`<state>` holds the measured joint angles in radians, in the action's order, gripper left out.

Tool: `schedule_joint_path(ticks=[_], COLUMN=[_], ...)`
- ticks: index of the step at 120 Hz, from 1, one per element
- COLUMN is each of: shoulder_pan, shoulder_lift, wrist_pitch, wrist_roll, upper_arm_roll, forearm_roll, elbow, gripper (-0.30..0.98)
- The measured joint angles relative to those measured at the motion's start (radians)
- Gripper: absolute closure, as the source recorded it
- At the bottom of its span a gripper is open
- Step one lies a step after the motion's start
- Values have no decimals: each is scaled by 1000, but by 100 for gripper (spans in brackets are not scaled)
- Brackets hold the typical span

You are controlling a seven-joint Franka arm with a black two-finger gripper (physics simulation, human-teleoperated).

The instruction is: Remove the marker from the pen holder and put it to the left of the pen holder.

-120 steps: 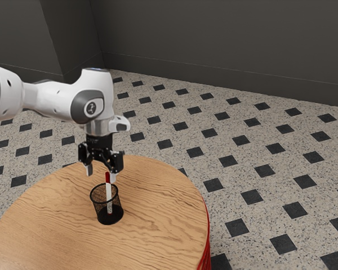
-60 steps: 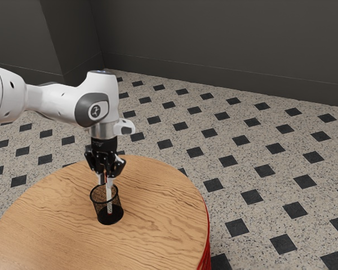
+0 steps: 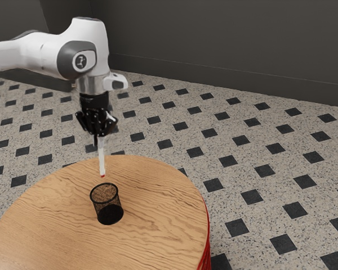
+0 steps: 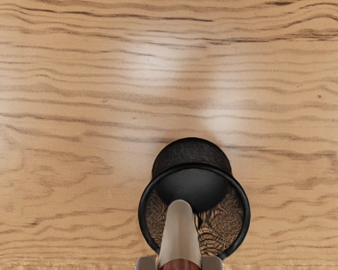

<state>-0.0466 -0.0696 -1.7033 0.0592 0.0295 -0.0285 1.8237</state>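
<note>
Gripper (image 3: 99,138) pinching the marker (image 3: 102,160), lifted clear of the pen holder (image 3: 108,209).
From the exterior view's left comes the white arm (image 3: 31,52); the marker hangs nearly upright, red end down, higher than the pen holder's rim, and the pen holder stands on the wooden table (image 3: 160,216).

Indoors: dark walls (image 3: 225,45), tiled floor (image 3: 242,169)

Round table (image 3: 158,225), pale wood top with dark wavy grain, soft sheen, red down its side; around and below the table, speckled light floor (image 3: 242,163) set with dark diamond tiles; beyond the table, plain dark grey wall (image 3: 225,50), low baseboard (image 3: 214,84) along its foot.
</note>
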Motion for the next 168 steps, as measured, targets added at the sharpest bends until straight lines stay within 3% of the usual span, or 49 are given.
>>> schedule_joint_path(ticks=[27,55,85,108,112,130,144,168], shoulder_pan=[3,12,34,49,51,53,65,58], shoulder_lift=[-90,-280,-515,-573,-577,-588,-570,-214], wrist_pitch=[251,380,485,533,537,531,512,363], wrist_roll=[27,51,84,104,107,111,96,62], upper_arm_roll=[87,187,194,193,193,193,190,25], forearm_roll=[-59,-78,-76,-74,-74,-50,-23,18], elbow=[-66,-67,-230,-273,-274,-280,-318,-304], gripper=[76,76,76,76,75,41,24,9])
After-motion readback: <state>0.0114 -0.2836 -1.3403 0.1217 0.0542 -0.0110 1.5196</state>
